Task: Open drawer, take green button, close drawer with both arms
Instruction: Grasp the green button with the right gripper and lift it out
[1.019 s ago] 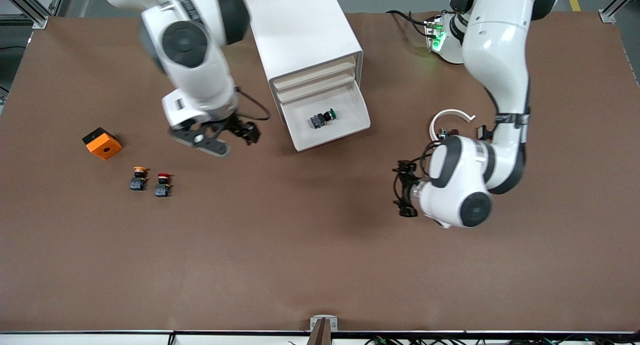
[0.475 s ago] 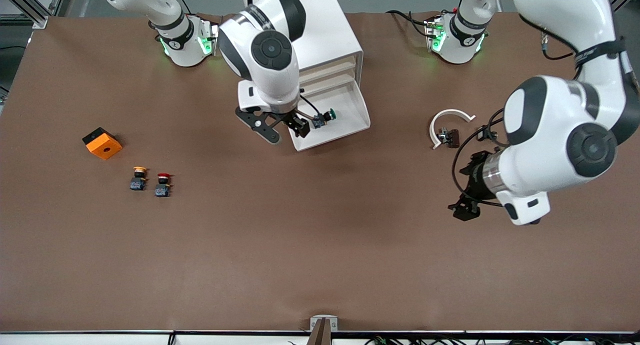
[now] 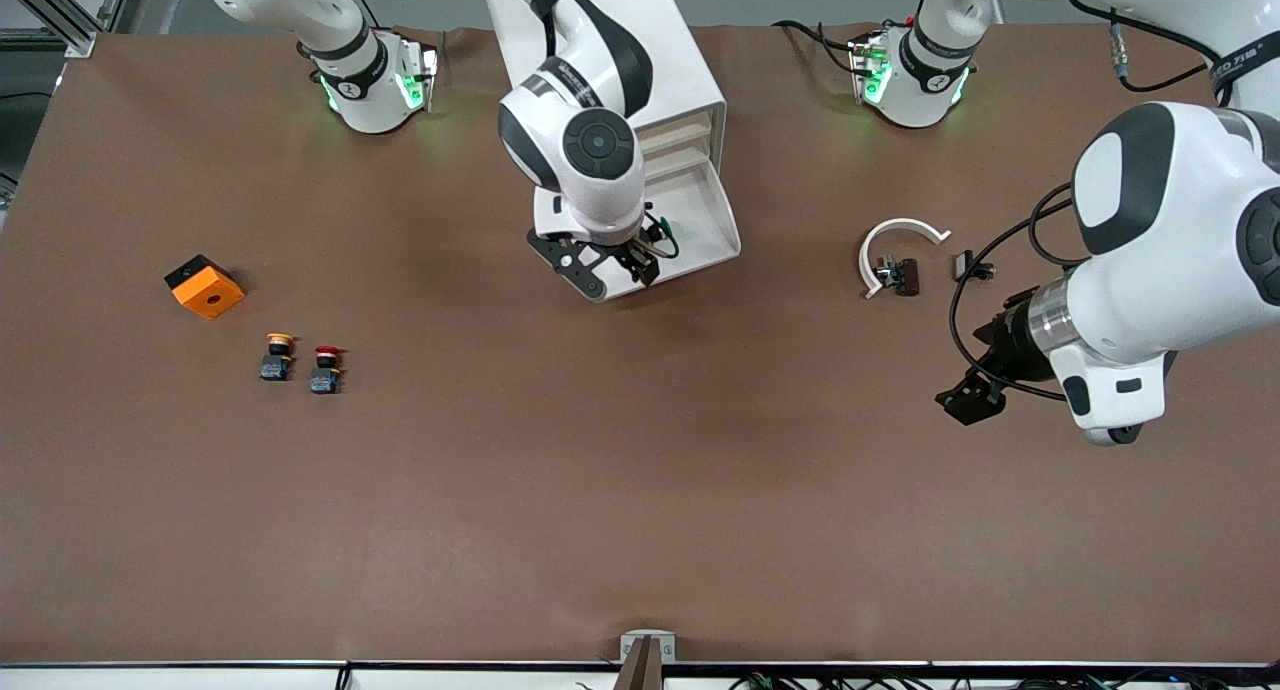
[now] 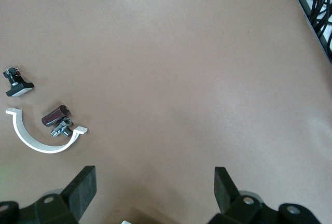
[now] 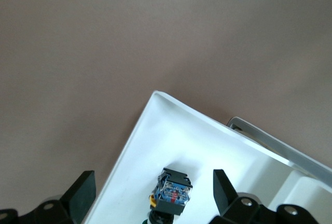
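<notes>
The drawer stands pulled out of the white cabinet, below the top two. The button lies on its side on the drawer floor, blue-and-black body up; only its green cap peeks out in the front view. My right gripper hangs over the drawer's front corner, open, with the button still below its fingers. My left gripper is open over bare table toward the left arm's end, nothing between its fingers.
An orange block and the yellow-capped and red-capped buttons sit toward the right arm's end. A white curved bracket with small dark parts lies beside the left arm; the bracket also shows in the left wrist view.
My right gripper has swung from the table beside the cabinet to over the open drawer and the button. My left arm has drawn back toward its end of the table.
</notes>
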{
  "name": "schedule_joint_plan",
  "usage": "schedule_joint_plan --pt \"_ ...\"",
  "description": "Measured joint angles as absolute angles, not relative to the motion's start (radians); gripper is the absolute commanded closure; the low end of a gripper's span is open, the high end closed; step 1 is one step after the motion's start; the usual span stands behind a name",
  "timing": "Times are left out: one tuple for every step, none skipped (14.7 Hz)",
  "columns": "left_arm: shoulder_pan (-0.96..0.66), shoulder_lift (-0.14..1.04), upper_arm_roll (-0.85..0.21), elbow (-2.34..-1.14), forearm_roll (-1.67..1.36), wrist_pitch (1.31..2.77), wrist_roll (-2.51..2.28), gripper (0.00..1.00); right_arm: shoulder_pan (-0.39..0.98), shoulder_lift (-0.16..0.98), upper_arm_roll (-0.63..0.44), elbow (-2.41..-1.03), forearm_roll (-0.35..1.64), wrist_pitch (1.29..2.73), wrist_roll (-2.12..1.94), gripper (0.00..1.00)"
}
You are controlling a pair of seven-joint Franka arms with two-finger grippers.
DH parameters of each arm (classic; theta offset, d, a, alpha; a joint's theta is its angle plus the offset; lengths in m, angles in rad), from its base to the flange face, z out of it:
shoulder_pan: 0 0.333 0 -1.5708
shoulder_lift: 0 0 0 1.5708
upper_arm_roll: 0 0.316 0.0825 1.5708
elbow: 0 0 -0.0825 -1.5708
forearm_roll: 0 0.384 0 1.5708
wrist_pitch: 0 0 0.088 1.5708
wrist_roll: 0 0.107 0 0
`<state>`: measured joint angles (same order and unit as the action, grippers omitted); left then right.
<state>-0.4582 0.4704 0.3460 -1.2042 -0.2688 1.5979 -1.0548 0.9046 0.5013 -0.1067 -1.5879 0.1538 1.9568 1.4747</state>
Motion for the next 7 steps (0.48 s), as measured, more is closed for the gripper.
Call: schedule_joint_plan --pt "-0.460 0.471 0.345 -1.206 -0.269 1.598 -1.052 0.00 0.911 0.511 -0.107 -1.588 0.154 1.957 1.476 0.00" --pt "-0.462 0.471 0.344 -1.208 -0.269 1.598 -1.051 0.00 0.916 0.518 -0.107 -1.588 0.154 1.957 1.476 0.00" --pt "-0.465 0.471 0.343 -1.209 -0.269 1.598 -1.051 0.00 0.920 0.523 -0.107 -1.588 0.154 1.957 1.476 0.00" --pt "-0.469 0.471 0.342 -1.210 -0.269 1.598 -1.051 0.00 0.924 0.528 -0.107 -1.588 0.156 1.957 1.477 0.00" --pt "-0.471 0.471 0.340 -1.210 -0.269 1.597 -1.050 0.00 0.927 0.533 -0.107 -1.588 0.161 1.957 1.478 0.00" --pt "-0.473 0.470 0.338 -1.210 -0.269 1.591 -1.050 0.00 0.927 0.537 -0.107 -1.588 0.175 1.957 1.478 0.00" --pt "-0.474 0.468 0.337 -1.209 -0.269 1.583 -1.047 0.00 0.928 0.542 -0.107 -1.588 0.191 1.957 1.478 0.00"
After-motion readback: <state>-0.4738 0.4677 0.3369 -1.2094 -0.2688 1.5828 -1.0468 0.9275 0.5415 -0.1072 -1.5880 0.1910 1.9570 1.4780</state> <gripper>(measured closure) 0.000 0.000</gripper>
